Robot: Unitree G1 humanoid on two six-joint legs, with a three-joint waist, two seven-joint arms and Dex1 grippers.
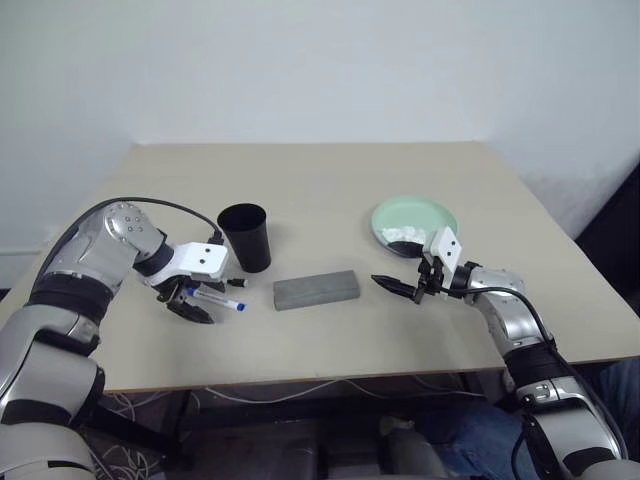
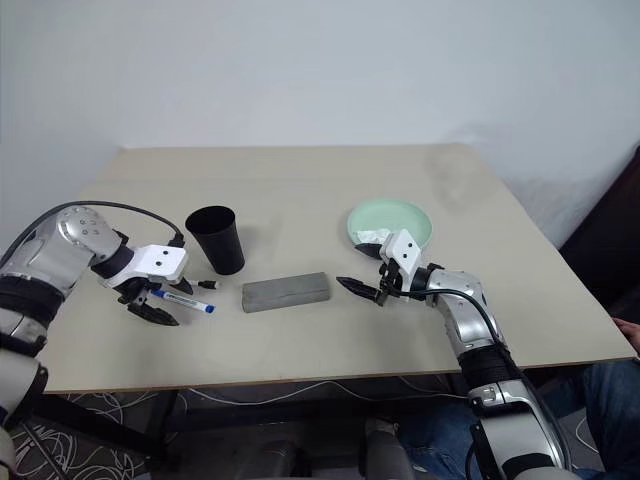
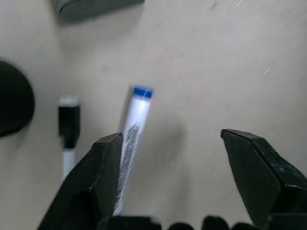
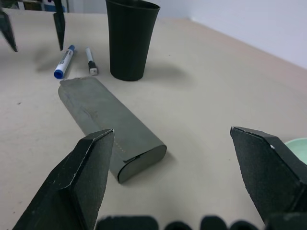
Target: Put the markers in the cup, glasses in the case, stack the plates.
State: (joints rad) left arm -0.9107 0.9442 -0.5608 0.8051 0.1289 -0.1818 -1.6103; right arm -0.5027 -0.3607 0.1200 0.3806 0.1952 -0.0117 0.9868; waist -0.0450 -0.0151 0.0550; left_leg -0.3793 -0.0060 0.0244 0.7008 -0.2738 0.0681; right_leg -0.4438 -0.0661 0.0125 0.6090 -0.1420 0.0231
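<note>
Head views: tan table (image 1: 330,180). Black cup (image 1: 245,237) stands upright left of centre. Grey case (image 1: 316,289) lies shut, just right of and nearer than the cup. Blue-ended marker (image 1: 222,302) and black-ended marker (image 1: 218,284) lie flat on the table just left of the case, near the cup's base, side by side but apart. Left gripper (image 1: 190,306) hangs over the blue marker, pointing down, fingers spread, nothing held. Mint green plate (image 1: 415,225) sits right of centre, further back, with something white crumpled in it. Right gripper (image 1: 397,287) is level, pointing left toward the case's right end, well short of it, fingers apart, empty. Glasses: cannot tell where.

Left wrist view: left fingers (image 3: 103,177) wide apart above the table; blue marker (image 3: 132,139) lies just beside one finger, not clamped. Black marker (image 3: 69,132) beside it, cup edge (image 3: 14,104) past that.

Right wrist view: right fingers (image 4: 81,182) wide apart, empty. Case (image 4: 108,124) lies ahead on the table, cup (image 4: 129,38) beyond it, both markers next to the cup.
</note>
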